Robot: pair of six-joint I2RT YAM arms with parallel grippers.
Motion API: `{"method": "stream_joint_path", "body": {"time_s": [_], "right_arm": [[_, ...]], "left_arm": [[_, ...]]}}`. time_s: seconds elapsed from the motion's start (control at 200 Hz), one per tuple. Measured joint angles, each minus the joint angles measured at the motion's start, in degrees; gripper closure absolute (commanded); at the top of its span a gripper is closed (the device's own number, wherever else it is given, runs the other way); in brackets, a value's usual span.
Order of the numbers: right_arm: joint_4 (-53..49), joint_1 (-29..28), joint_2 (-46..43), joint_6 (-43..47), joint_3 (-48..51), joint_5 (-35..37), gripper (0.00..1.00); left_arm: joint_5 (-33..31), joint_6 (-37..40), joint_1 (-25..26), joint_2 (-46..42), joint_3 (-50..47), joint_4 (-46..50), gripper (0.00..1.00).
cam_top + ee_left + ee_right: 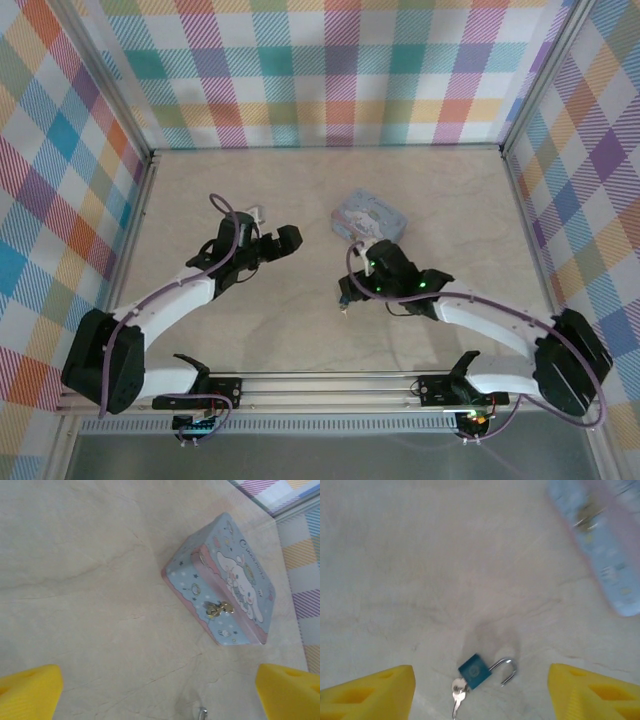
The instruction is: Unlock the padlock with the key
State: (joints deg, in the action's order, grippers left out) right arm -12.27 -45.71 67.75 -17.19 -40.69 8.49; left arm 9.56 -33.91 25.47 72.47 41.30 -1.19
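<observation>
Padlock [474,672] is lying open on the surface [420,580], key [458,690] in it, under the spread right hand [481,694]; left hand [160,695] is gaping too. Probably light and slippery: pinching its flat body looks safest.

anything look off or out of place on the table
Nothing is spilled or damaged. One oddity: the padlock lies loose on the table, its shackle swung open and the key at its base. It is apart from the tin, whose clasp carries no lock.
</observation>
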Motion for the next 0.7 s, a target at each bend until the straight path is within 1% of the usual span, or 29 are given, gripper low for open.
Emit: {"method": "stream_joint_path", "body": {"time_s": [0.08,0.215,0.335,0.405,0.49,0.58,0.63,0.7], "right_arm": [[-2.05,3.13,-3.87,-0.79,-0.96,1.22,0.0],[-5.46,10.8,-9.16,-2.12,-1.14,3.61,0.0],[-8.68,17.42,-11.08,-3.26,-1.36,9.75,0.0],[-9.73,20.7,-11.1,-3.82,-1.49,13.81,0.0],[-9.09,23.63,-11.34,-3.93,-1.03,20.59,0.0],[-5.31,25.07,-12.33,-2.86,1.81,28.3,0.0],[-1.4,26.05,-12.28,-1.09,4.66,31.85,0.0],[4.02,27.23,-11.21,1.18,8.98,34.8,0.0]], "left_arm": [[-2.93,1.77,-0.02,-2.01,0.7,3.74,0.0],[-8.52,5.35,-0.59,-4.35,4.28,10.78,0.0],[-14.73,9.11,-1.46,-5.35,8.22,17.03,0.0],[-18.75,11.61,-2.4,-5.38,9.53,19.02,0.0],[-23.87,14.95,-4.22,-5.55,9.25,19.43,0.0],[-28.92,19.08,-6.88,-6.36,6.14,16.35,0.0],[-30.05,20.92,-9.07,-6.64,3.67,14.12,0.0],[-30.71,22.77,-12.35,-6.34,0.61,11.26,0.0]]}}
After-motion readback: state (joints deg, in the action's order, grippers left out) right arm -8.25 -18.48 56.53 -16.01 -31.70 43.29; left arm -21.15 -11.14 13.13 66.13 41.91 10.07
